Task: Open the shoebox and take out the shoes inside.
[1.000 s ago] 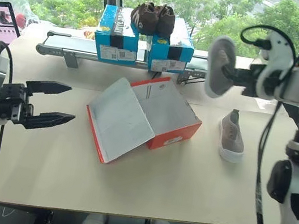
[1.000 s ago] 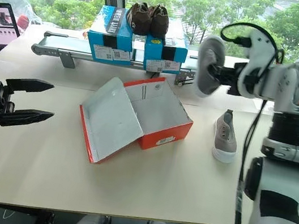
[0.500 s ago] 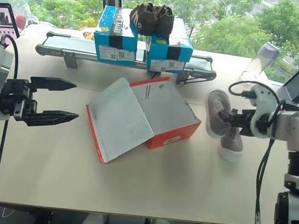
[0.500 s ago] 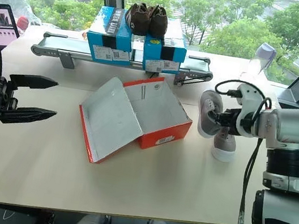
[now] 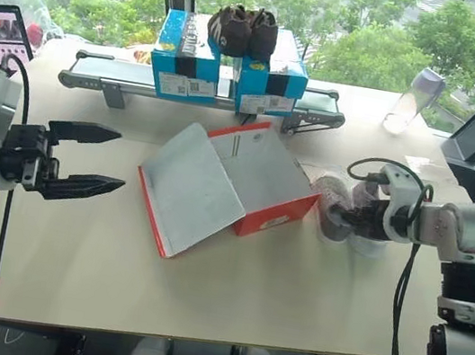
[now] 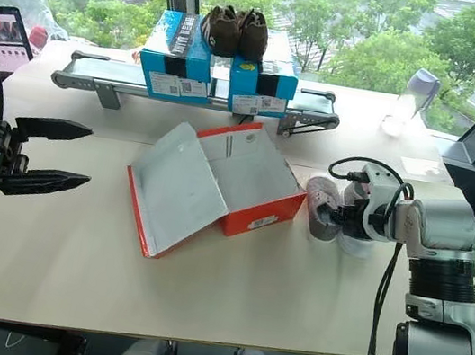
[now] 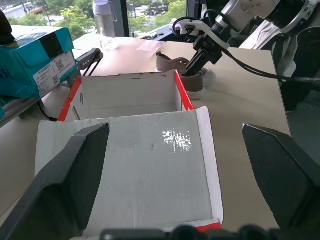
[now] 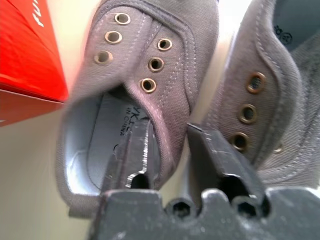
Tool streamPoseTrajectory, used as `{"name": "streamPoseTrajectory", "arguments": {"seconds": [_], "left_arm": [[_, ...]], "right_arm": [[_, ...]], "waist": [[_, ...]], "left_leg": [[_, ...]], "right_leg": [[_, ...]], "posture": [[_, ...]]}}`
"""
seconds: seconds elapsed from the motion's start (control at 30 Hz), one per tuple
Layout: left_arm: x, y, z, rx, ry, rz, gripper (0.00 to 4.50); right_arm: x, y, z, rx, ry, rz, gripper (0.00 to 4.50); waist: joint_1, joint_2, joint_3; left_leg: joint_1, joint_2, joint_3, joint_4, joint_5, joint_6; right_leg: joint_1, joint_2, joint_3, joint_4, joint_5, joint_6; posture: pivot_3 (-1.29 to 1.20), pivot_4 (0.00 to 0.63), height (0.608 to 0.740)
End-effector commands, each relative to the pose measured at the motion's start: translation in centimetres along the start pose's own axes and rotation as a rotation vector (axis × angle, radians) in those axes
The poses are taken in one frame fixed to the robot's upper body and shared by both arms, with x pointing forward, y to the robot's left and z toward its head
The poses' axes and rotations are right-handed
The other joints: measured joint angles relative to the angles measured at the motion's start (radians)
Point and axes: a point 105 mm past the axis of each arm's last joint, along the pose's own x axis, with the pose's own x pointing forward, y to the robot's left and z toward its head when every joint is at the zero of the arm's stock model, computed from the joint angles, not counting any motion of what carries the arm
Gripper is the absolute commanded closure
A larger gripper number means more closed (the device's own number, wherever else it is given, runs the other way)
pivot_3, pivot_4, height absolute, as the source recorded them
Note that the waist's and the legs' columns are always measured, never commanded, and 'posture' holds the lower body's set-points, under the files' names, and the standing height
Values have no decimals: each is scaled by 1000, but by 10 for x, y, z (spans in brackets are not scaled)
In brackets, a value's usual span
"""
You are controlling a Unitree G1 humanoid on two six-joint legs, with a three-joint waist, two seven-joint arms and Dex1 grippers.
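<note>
beside one open red shoebox (image 5: pixel 260 181), two grey shoes (image 8: pixel 145 75), right claw (image 8: pixel 172 155) part-open astride one's collar; left claw (image 5: pixel 117 160) wide, empty

We see the shoebox (image 5: pixel 260 181) red on its outer walls and along the lid's edges, with a small white label on the end wall; its inside and the underside of the open lid (image 5: pixel 192 190) are plain white-grey. Just beside our black right pincer (image 8: pixel 167 150), the two shoes (image 8: pixel 150 75) are grey-taupe canvas with brass-coloured eyelets, pale grey lining and white soles. Beyond the shoebox, the two boxes (image 5: pixel 188 55) are bright blue with black bands and white labels, and the pair of shoes on top (image 5: pixel 242 29) is dark brown. Our left pincer (image 5: pixel 81 159) is black too. The tabletop (image 5: pixel 200 290) is pale cream.
</note>
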Motion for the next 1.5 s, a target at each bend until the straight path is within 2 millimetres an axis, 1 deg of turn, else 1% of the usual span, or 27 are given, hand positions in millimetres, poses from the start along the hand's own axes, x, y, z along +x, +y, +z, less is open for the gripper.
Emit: {"name": "streamPoseTrajectory", "arguments": {"seconds": [0.03, 0.13, 0.23, 0.3, 0.4, 0.47, 0.53, 0.63, 0.67, 0.73, 0.8, 0.83, 0.87, 0.93, 1.0, 1.03, 1.1, 1.13, 1.2, 1.23, 1.27, 1.3, 1.33, 1.37, 1.4, 1.47, 1.5], "left_arm": [[0, -1, 12, 43, -20, -8, 0], [1, 0, 12, 41, -21, -10, 0], [4, 2, 11, 38, -27, -16, 0], [6, 3, 10, 34, -31, -21, 0], [9, 5, 9, 31, -41, -22, 0], [11, 7, 8, 26, -53, -8, 0], [12, 10, 9, 22, -71, 22, 0], [11, 29, 14, -12, -149, 153, 0], [11, 34, 16, -34, -180, 195, 0], [11, 41, 12, -49, -226, 305, 0], [13, 40, 3, -64, -238, 386, 0], [13, 38, -1, -66, -237, 405, 0], [13, 38, -5, -75, -236, 441, 0], [10, 43, -24, -102, -263, 646, 0], [5, 42, -40, -101, -263, 818, 0], [-1, 43, -53, -129, -245, 917, 0], [-8, 40, -69, -149, -205, 1023, 0], [-7, 33, -83, -139, -137, 1061, 0], [3, 14, -108, -36, 57, 1041, 0], [8, 6, -116, 4, 120, 1017, 0], [6, 1, -126, -25, 142, 1047, 0], [3, -1, -132, -52, 148, 1077, 0], [4, -8, -139, -60, 166, 1101, 0], [6, -12, -142, -60, 180, 1115, 0], [8, -21, -151, -101, 190, 1131, 0], [13, -34, -164, -145, 234, 1137, 0], [15, -39, -166, -148, 242, 1142, 0]], "right_arm": [[-22, -1, 28, -30, -110, -26, 1040], [-36, -2, 43, -51, -162, -41, 66], [-70, 5, 78, -79, -338, -7, 19], [-88, 8, 89, -152, -431, -1, 19], [-99, 15, 89, -230, -468, 25, 19], [-100, 20, 82, -274, -486, 52, 19], [-102, 23, 78, -296, -549, 71, 19], [-102, 21, 73, -277, -681, 53, 19], [-100, 18, 67, -253, -717, 36, 19], [-103, 2, 56, -181, -819, -66, 19], [-103, -15, 41, -85, -872, -162, 19], [-103, -19, 35, -61, -887, -189, 19], [-103, -17, 29, -62, -896, -196, 19], [-94, -7, 4, -101, -886, -222, 19], [-88, 1, -17, -127, -875, -246, 19], [-85, 3, -29, -123, -866, -256, 19], [-83, 6, -41, -109, -864, -274, 19], [-80, 10, -50, -107, -854, -282, 19], [-75, 20, -66, -119, -828, -282, 19], [-74, 23, -72, -121, -820, -282, 19], [-71, 27, -77, -117, -811, -278, 19], [-70, 30, -80, -113, -807, -276, 19], [-67, 35, -86, -108, -792, -268, 19], [-64, 38, -90, -105, -782, -263, 19], [-61, 45, -93, -100, -774, -254, 19], [-55, 55, -96, -97, -764, -244, 19], [-53, 59, -97, -96, -762, -244, 19]], "waist": [[1, 0, 0], [1, 0, 0], [2, 0, 0], [4, 0, 0], [13, 0, 0], [19, 0, 0], [22, 0, 0], [24, 0, 0], [24, -1, 0], [26, -1, 0], [27, -1, 0], [26, -1, 0], [25, -1, 0], [24, -1, 0], [24, -1, -2], [22, -2, -2], [19, -2, -2], [17, -2, -2], [16, -2, -2], [16, -1, -2], [17, -1, -2], [17, -1, -2], [17, -1, -2], [17, -1, -2], [16, 0, -3], [11, 6, -7], [8, 8, -8]], "left_leg": [[0, 0, 0, 0, 0, 0], [0, 0, 0, 0, 0, 0], [0, 0, 0, 0, 0, 0], [0, 0, 0, 0, 0, 0], [1, 0, 0, 0, 0, 0], [0, 0, 0, 0, 0, 0], [1, 0, 0, 1, 0, 0], [1, 0, 1, 1, 0, 0], [2, 0, 0, 2, 0, 0], [2, 0, 0, 3, 0, 0], [3, 0, 0, 3, 0, 0], [3, -1, 0, 4, 0, 0], [3, -1, 1, 4, 0, 0], [3, -2, 2, 4, 0, 0], [6, -1, 2, 3, 0, 0], [8, -1, 2, 2, -1, 1], [9, -1, 4, 2, 0, 1], [11, -1, 4, 2, 0, 1], [14, -1, 5, 3, 0, 0], [15, -1, 5, 2, -1, -1], [18, -1, 6, 2, -2, -3], [22, 0, 6, 2, -6, -9], [23, 0, 6, 2, -7, -10], [21, 2, 5, 2, -7, -10], [19, 3, 4, 1, -7, -10], [17, 6, 2, -2, -8, -10], [12, 14, 0, -2, -8, -10]], "right_leg": [[0, 0, 0, 0, 0, 0], [0, 0, 0, 0, 0, 0], [0, 0, 0, 0, 0, 0], [0, 0, 0, 0, 0, 0], [1, 0, 0, 0, -1, 0], [1, 0, 0, -1, -1, 1], [1, 0, 0, -1, -1, 1], [2, 0, 0, 0, 0, 1], [2, 0, 0, 1, 0, 1], [3, 0, 0, 1, 0, 2], [5, 0, 1, 1, 1, 2], [5, 0, 1, 1, 1, 3], [5, -1, 3, 1, 1, 3], [4, -1, 4, 1, 2, 4], [6, -1, 5, 0, 2, 4], [8, -1, 5, 0, 2, 4], [8, 0, 7, 1, 2, 4], [9, 0, 9, 2, 2, 4], [10, 1, 11, 2, 1, -1], [11, 1, 11, 2, 1, -3], [14, 1, 11, 1, 1, -3], [18, 1, 11, 0, 0, -4], [19, 0, 11, -1, 0, -4], [17, -1, 11, -3, 0, -4], [17, 0, 9, -7, 0, -4], [17, 2, 4, -20, 0, -4], [19, 2, 0, -26, 0, -4]], "posture": [[0, 150, 740], [0, 150, 740], [0, 150, 740], [0, 150, 740], [0, 150, 740], [0, 150, 740], [0, 150, 740], [0, 150, 740], [0, 150, 740], [0, 150, 740], [0, 150, 740], [0, 150, 740], [0, 150, 740], [0, 150, 740], [0, 150, 740], [0, 150, 740], [0, 150, 740], [0, 150, 740], [0, 150, 740], [0, 150, 740], [0, 150, 740], [0, 150, 740], [0, 150, 740], [0, 150, 740], [0, 150, 740], [0, 150, 740], [0, 150, 740]]}}
